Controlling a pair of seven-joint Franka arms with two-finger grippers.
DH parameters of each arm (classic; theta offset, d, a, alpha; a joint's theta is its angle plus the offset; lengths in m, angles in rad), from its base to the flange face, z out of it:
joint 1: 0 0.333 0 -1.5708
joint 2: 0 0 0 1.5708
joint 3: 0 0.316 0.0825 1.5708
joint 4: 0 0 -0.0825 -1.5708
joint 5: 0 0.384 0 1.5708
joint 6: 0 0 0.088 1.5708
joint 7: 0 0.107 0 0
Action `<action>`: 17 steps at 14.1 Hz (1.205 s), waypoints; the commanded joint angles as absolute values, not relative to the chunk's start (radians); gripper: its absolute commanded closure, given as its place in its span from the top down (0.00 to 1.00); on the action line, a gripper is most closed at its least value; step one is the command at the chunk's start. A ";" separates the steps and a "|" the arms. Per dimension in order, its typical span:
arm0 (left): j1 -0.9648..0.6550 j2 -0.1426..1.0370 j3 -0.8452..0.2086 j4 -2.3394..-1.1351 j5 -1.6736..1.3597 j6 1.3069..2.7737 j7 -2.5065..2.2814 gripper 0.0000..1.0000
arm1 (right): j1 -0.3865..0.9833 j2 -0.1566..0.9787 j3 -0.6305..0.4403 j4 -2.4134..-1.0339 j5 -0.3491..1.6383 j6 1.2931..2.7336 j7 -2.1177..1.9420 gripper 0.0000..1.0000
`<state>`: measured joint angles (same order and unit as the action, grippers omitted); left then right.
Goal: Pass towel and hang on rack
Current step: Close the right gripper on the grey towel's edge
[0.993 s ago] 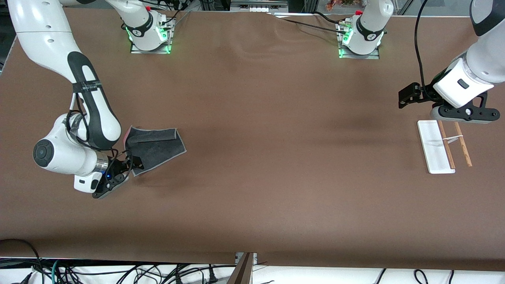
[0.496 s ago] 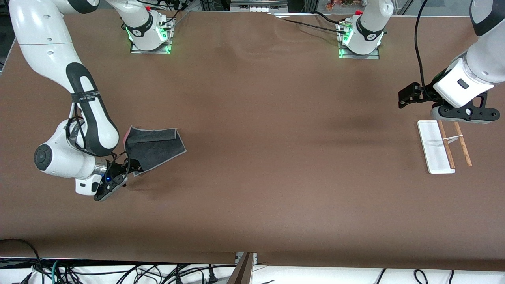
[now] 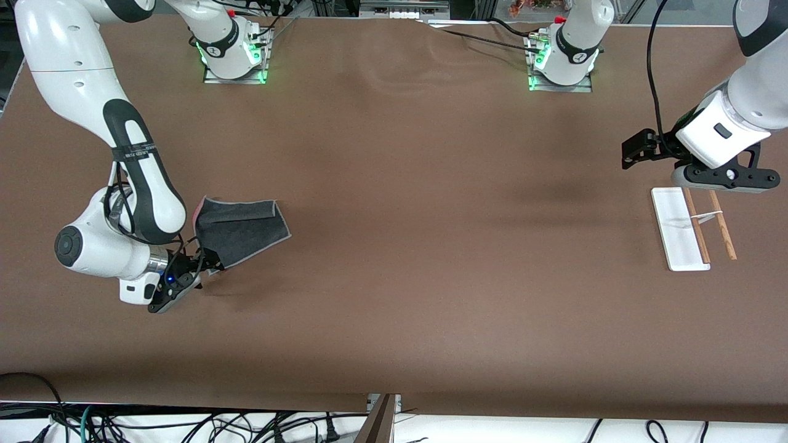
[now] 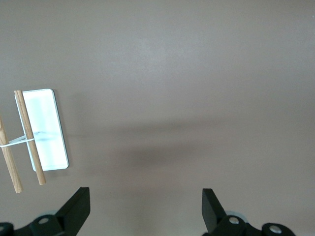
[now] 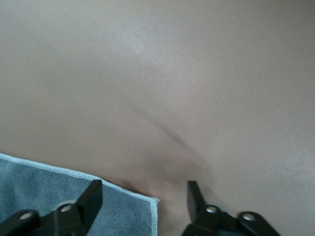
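Since a second ago your right gripper (image 3: 206, 269) has narrowed its still-parted fingers at the towel (image 3: 243, 231) corner nearest it; left gripper (image 3: 634, 151) waits wide open above the worktop (image 3: 431, 246) beside the rack (image 3: 692, 227).

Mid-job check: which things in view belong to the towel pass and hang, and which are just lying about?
Part of the job:
- towel, flat on the table
- rack
- right gripper, at the towel's corner
- left gripper, waiting above the rack's end of the table

Lying about:
- cables past the table's edge
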<state>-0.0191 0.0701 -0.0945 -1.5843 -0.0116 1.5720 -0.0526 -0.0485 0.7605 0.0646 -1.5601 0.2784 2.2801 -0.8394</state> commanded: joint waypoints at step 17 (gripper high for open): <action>-0.014 0.081 -0.098 -1.557 0.009 1.557 -0.046 1.00 | -0.051 0.744 0.080 -1.543 0.328 2.234 -0.815 0.00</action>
